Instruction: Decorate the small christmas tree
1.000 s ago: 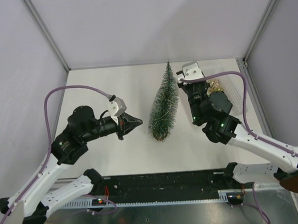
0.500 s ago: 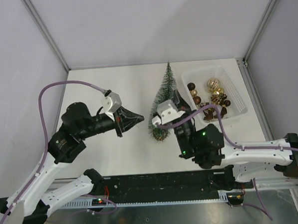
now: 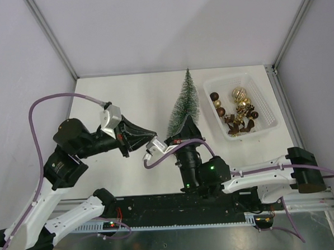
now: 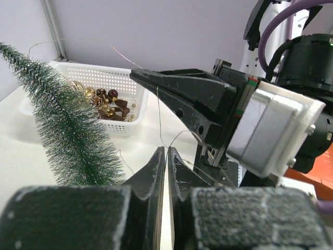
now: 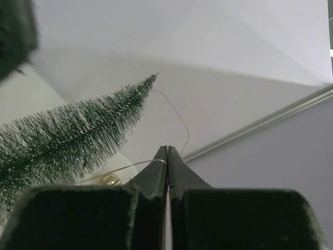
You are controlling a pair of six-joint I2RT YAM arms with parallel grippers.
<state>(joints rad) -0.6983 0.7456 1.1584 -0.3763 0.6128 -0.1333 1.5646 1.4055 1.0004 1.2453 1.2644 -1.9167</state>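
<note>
The small christmas tree (image 3: 184,101) stands upright mid-table, and its base is hidden behind my right gripper. It also shows in the left wrist view (image 4: 67,135) and the right wrist view (image 5: 67,135). A thin wire (image 5: 174,112) runs from the treetop to my right gripper (image 5: 167,148), which is shut on it. My right gripper (image 3: 187,124) is just in front of the tree's lower part. My left gripper (image 3: 152,135) is left of the tree and close to the right gripper (image 4: 136,74). My left gripper (image 4: 166,150) is shut on the same wire (image 4: 159,120).
A white plastic basket (image 3: 265,100) of brown and gold baubles sits right of the tree, and also shows in the left wrist view (image 4: 125,78). The enclosure walls stand at the back and sides. The right arm's body lies across the near middle of the table.
My right arm has swung from beside the basket round to the front of the tree, next to the left gripper. The left arm's body has drawn back to the left.
</note>
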